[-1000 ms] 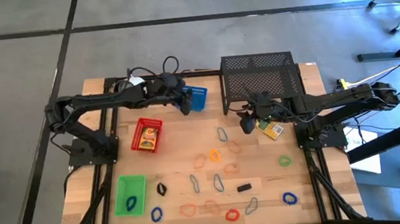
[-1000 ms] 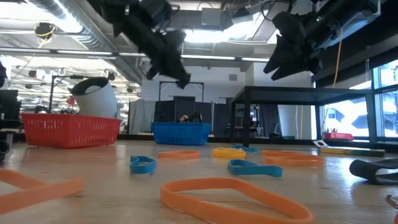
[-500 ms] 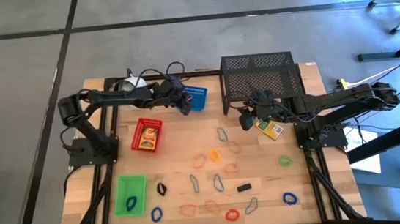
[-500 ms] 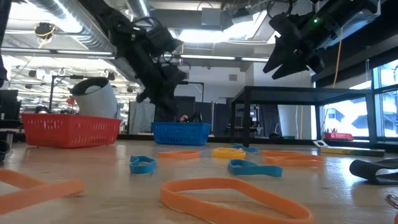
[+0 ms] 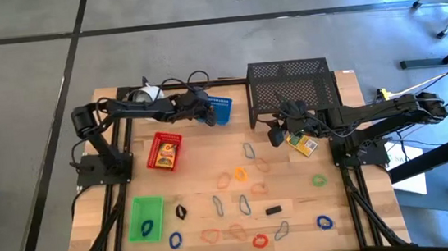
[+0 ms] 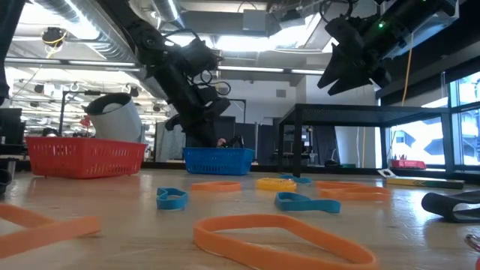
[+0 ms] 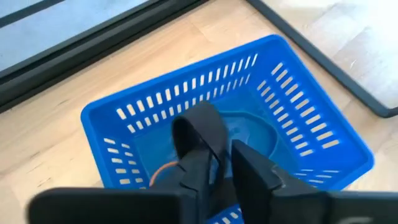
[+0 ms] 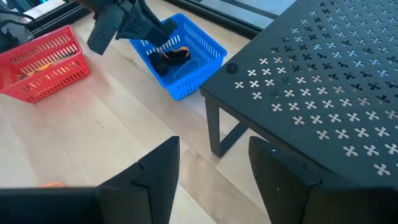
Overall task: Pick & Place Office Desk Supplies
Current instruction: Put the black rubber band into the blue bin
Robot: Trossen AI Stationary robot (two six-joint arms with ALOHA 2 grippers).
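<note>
My left gripper hangs inside the blue slotted plastic tray, fingers just opening; right gripper fingers apart.

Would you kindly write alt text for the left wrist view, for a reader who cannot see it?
The left gripper hangs just over the blue slotted plastic tray, its two dark fingers close together, pointing into it. An orange band loop peeks out on the tray floor beside the fingers. The tray sits on the pale wooden table, near a black frame bar.
</note>
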